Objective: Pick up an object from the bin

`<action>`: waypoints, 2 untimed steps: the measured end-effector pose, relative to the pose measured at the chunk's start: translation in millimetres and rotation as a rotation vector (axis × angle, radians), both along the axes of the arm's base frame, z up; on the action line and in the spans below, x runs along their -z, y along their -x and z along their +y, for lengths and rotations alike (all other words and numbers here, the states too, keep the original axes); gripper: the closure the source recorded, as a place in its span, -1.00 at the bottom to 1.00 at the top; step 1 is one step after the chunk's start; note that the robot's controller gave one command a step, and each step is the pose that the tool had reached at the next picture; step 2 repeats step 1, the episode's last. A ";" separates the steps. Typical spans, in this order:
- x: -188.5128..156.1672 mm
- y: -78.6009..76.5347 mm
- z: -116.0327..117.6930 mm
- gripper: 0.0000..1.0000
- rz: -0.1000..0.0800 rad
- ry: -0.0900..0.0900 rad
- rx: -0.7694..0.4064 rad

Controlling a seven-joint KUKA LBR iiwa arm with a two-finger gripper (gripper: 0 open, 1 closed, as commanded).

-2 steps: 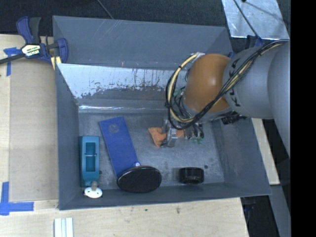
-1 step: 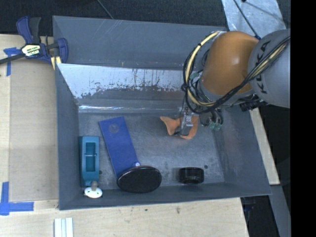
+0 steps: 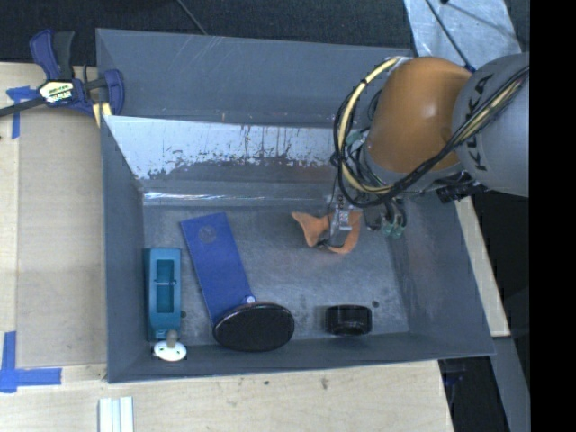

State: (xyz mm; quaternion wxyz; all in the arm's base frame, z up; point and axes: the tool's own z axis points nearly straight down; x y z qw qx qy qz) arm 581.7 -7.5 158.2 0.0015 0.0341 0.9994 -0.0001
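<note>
From the camera view, I have the arm reaching in from the right, with its orange wrist cover (image 3: 418, 115) hanging over the back right part of the grey bin (image 3: 270, 79). Below the cover, the gripper (image 3: 340, 228) is down at the bin floor, right of centre and near the foot of the back wall.

Its metal tip is directly over a small orange thing (image 3: 312, 229) of irregular, lumpy shape. The orange shows to the left of the tip as a pointed flap and curls out just below it, so the thing lies under and around the tip rather than off to one side. The wrist hides the rest, so I cannot tell whether the gripper is open or closed on it.

Everything else lies well apart, toward the front and left:
- a flat blue slab (image 3: 216, 264), tilted
- a teal box (image 3: 164, 291) beside it
- a black oval disc (image 3: 255, 327) touching the slab's near end
- a small black piece (image 3: 347, 319)
- a little white piece (image 3: 169, 351) in the front left corner
</note>
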 end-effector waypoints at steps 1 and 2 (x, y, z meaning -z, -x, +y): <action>-200.9 19.1 23.8 1.00 0.002 0.000 -0.027; -200.9 19.1 23.8 1.00 0.002 0.000 -0.027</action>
